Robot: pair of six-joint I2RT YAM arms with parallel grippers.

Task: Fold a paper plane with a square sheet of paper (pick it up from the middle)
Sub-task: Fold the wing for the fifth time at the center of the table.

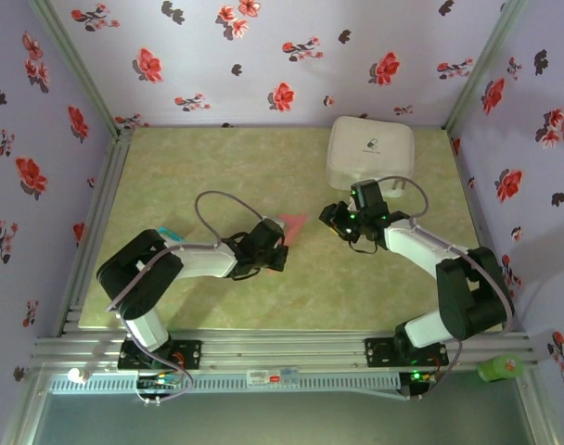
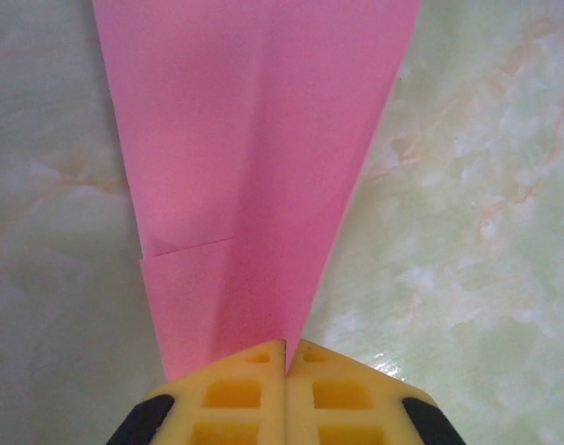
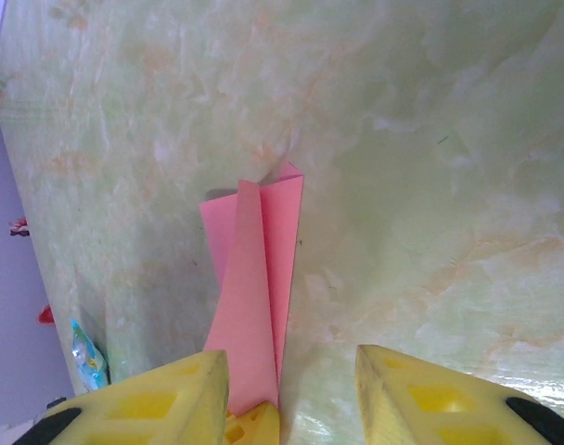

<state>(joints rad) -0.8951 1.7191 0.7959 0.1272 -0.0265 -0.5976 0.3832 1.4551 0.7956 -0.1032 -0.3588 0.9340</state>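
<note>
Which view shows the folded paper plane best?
Left wrist: the paper plane spreads large, folds and centre crease clear, narrow end pinched in the shut left claw. Right wrist shows it lengthwise and smaller; top external shows a small pink sliver.

The wide end of the paper plane is cut off by the top edge, and its tip is hidden behind the left gripper. A small teal thing cannot be identified.
</note>
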